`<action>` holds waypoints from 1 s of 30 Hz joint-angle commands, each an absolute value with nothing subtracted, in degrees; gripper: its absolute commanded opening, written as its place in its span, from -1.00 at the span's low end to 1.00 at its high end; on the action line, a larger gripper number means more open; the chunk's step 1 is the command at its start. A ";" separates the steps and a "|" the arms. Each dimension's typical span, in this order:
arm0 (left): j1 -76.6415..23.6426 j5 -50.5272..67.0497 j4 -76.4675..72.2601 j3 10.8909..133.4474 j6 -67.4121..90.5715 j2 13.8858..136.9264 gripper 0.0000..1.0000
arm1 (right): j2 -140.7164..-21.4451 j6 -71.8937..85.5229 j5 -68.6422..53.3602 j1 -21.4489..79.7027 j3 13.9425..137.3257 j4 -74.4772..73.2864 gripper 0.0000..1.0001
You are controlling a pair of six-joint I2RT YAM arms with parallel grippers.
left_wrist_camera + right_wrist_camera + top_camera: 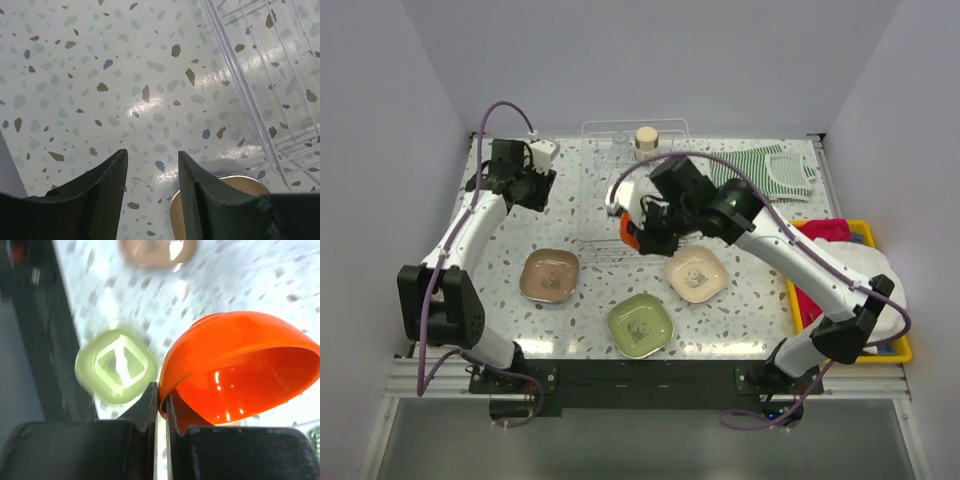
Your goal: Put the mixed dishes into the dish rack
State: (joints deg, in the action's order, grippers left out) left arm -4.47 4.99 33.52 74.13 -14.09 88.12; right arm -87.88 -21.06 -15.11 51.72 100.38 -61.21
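My right gripper point(648, 232) is shut on the rim of the glossy orange-red bowl point(629, 233) and holds it tilted above the table at the near end of the see-through wire dish rack point(620, 170). In the right wrist view the fingers point(161, 390) pinch the bowl's rim point(235, 370). A brown plate point(550, 275), a green plate point(640, 323) and a cream plate point(695, 273) lie flat on the table. A small cream cup point(646, 138) stands at the rack's far end. My left gripper point(530, 188) is open and empty left of the rack; it is also open in its wrist view point(152, 155).
A striped green cloth point(775, 170) lies at the far right. A yellow tray point(880, 350) of cloths sits at the right edge. The rack's wires point(260, 100) run along the right of the left wrist view, and the brown plate's rim point(235, 181) shows below.
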 commanded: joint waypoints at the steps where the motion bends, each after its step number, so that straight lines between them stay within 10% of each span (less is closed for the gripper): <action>1: -4.22 5.36 27.79 72.52 -13.80 79.91 0.00 | -90.96 2.91 -26.26 44.83 96.09 -22.88 -1.00; 10: -4.22 12.48 17.33 64.79 -8.54 75.41 0.00 | -103.87 39.08 -26.27 39.64 87.55 11.56 -1.00; 30: -4.13 10.20 17.75 64.69 -8.52 81.21 0.00 | -123.47 59.50 -38.84 33.49 89.65 21.88 -1.00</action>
